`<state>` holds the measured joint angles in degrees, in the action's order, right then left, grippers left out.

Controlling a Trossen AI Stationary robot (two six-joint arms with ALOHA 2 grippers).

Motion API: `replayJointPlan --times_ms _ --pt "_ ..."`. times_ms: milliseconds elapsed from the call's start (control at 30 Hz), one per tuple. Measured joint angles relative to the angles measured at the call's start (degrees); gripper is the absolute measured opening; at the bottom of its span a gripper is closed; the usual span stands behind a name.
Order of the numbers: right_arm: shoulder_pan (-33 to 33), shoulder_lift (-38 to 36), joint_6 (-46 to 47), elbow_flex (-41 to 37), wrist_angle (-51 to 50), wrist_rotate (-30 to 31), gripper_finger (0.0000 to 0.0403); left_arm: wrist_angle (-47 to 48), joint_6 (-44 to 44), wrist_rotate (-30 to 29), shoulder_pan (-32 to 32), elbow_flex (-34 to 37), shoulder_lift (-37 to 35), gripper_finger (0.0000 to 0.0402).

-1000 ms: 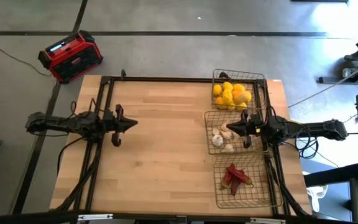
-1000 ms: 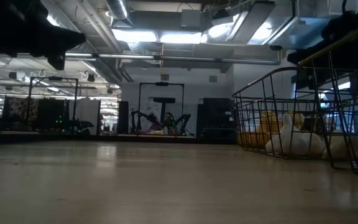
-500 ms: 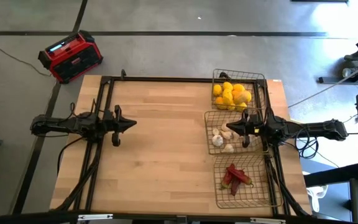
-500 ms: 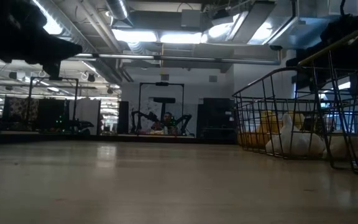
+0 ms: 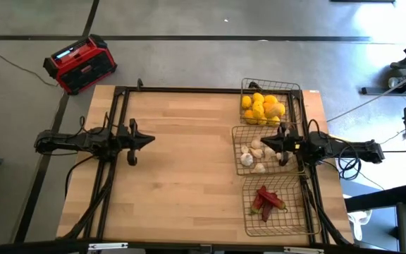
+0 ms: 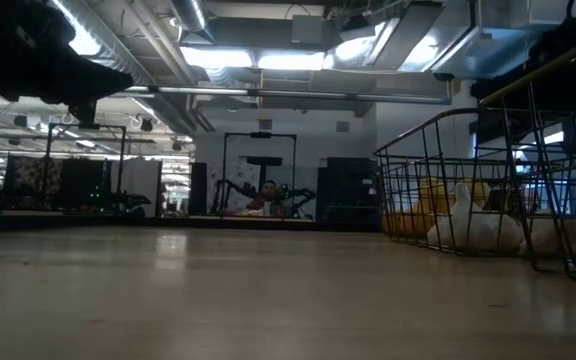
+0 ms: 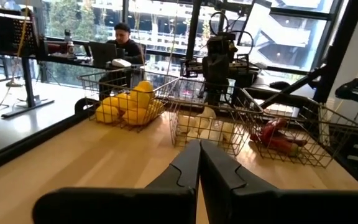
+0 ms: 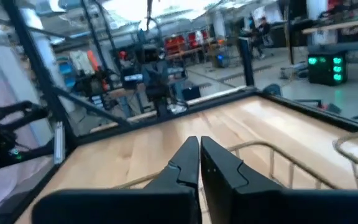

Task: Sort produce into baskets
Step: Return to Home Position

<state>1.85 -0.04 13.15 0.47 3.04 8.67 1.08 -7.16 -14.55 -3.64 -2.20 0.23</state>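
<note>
Left pincer: over the bare left part of the wooden table, raised off the boards, tips aimed across at the other arm. Fingers pressed together along their length in the left wrist view, nothing between them.

Right pincer: above the right-hand side of the middle basket, tips aimed back toward the left pincer. Closed as well, seam tight in the right wrist view, empty.

Garlic: heaped in the middle basket, just ahead of and below the right pincer's tips, not touching them. Straight ahead of the left pincer, well apart.

Lemons: piled in the basket flanking the right pincer on the side toward the radio. Near that pincer, clear of it.

Chili peppers: lying in the third basket on the right pincer's opposite flank, near it.

All three baskets in one row, edge to edge, crossways to the line between the two pincers.

Low view: the basket wire, white bulbs and yellow lemons legible.

Past the right pincer, beyond the table: a person seated at a desk.
</note>
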Motion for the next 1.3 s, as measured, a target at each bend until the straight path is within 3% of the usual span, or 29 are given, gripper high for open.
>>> replayJointPlan --times_ms 267,467,1300 --pt "0.00 0.41 4.73 0.02 0.00 0.72 0.0016 0.89 -4.61 -1.83 0.00 0.00 0.47 0.0008" --pt "0.00 0.28 4.61 0.01 0.02 0.66 0.0016 1.01 6.37 -1.87 0.04 0.00 1.05 0.0008" --pt "0.00 0.27 4.54 0.00 -0.03 0.72 0.0016 0.94 7.13 -2.44 0.74 0.00 1.05 0.0008"
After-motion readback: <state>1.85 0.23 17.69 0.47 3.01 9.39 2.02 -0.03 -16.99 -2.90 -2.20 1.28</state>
